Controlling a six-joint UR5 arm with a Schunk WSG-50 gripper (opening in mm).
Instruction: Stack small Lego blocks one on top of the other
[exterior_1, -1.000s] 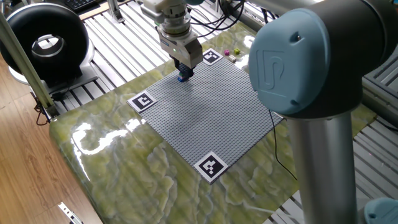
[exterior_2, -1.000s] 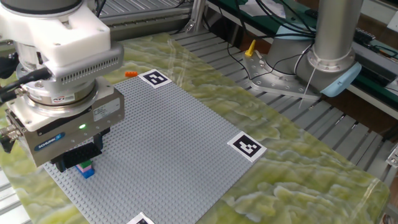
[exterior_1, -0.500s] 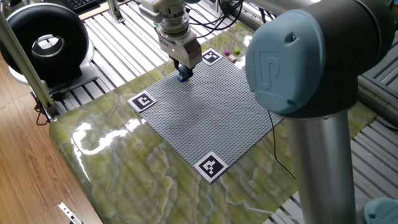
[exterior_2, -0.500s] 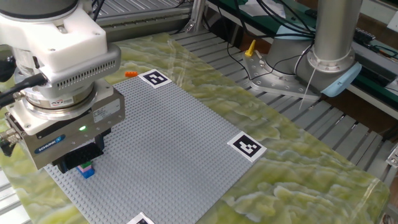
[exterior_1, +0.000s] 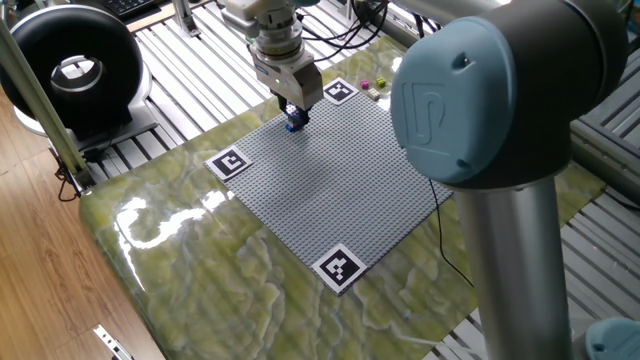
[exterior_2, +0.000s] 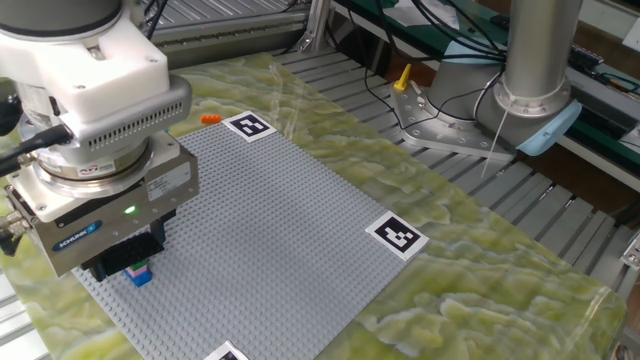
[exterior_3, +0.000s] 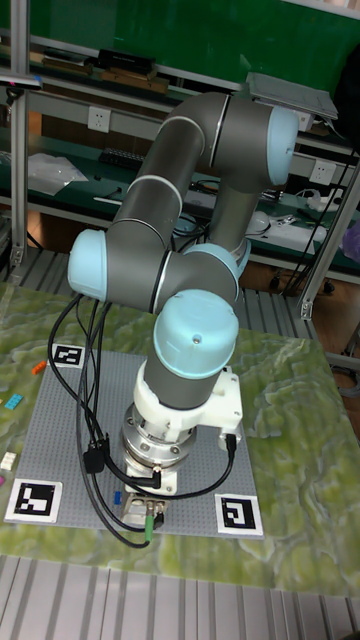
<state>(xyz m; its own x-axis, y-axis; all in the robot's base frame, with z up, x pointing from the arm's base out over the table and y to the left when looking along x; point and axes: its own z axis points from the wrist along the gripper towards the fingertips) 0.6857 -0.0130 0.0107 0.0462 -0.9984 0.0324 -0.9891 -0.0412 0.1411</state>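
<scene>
The gripper (exterior_2: 122, 262), a boxy metal block with dark fingers under a white ribbed wrist collar, hangs low over one corner region of the grey studded baseplate (exterior_2: 290, 220). Directly beneath its fingers stands a small stack of Lego blocks (exterior_2: 139, 272): a dark blue brick seated on the baseplate studs, a pink layer above it and a green one on top. In one fixed view the same stack (exterior_1: 294, 122) shows only as a dark blue speck under the fingertips. The fingers sit just above or against the top of the stack, but the gripper body hides their tips, so I cannot tell whether the jaws are open or closed.

The baseplate is a flat square of fine matte studs, with black-and-white square marker tags (exterior_2: 397, 235) at its corners. It lies on a glossy green marbled tabletop (exterior_2: 480, 270). An orange brick (exterior_2: 210, 119) lies loose on the tabletop beside the far tag, and a pink brick (exterior_1: 366, 84) and a green one rest off the plate near another tag. In the tall view, a cyan brick (exterior_3: 14, 401) and an orange one lie well away from the gripper, beside the baseplate.
</scene>
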